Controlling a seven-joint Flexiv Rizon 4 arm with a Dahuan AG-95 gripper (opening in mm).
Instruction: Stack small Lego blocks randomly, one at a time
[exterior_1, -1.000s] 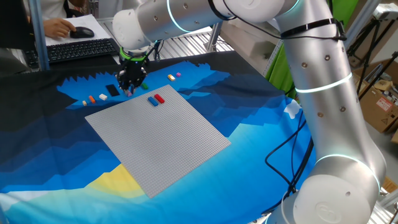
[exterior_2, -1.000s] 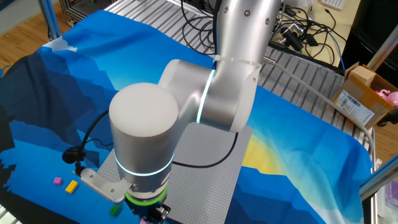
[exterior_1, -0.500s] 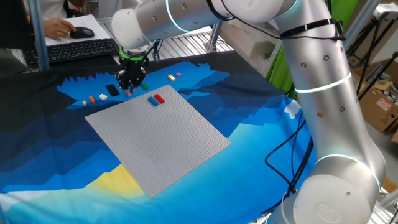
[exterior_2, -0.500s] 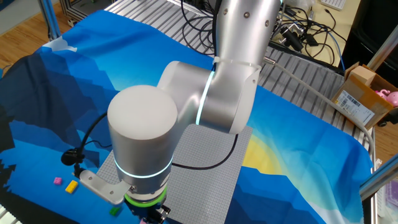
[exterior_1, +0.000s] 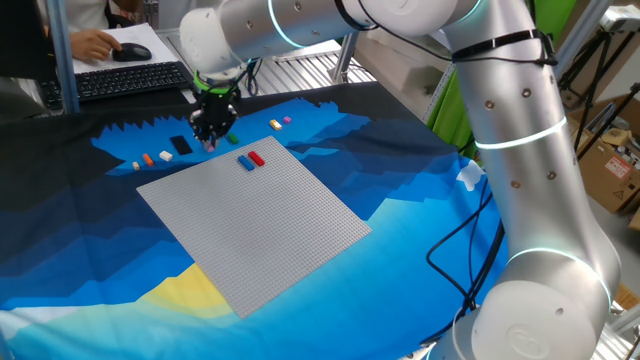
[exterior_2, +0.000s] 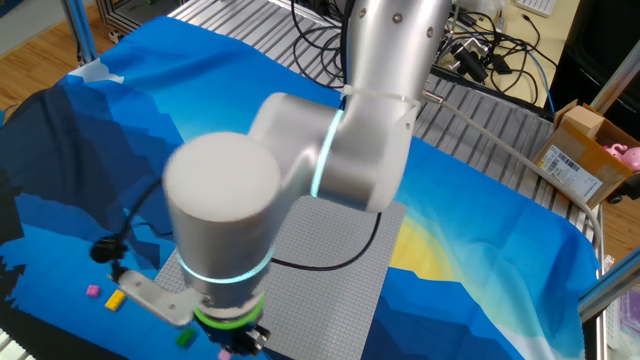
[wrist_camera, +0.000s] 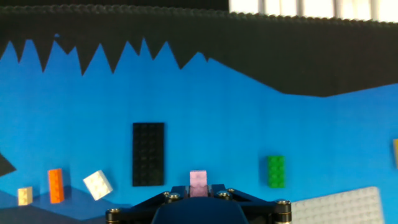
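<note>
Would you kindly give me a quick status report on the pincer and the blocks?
Pincer down at the baseplate's far edge, closing on pink block; grip unconfirmed. Red block and blue block sit on baseplate. Black plate nearby, not obstructing.

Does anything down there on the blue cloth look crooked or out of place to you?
Only a little. In the hand view, the small white Lego brick lies turned at an angle, while the orange brick, the long black plate and the green brick all lie straight. Nothing looks spilled or broken.
</note>
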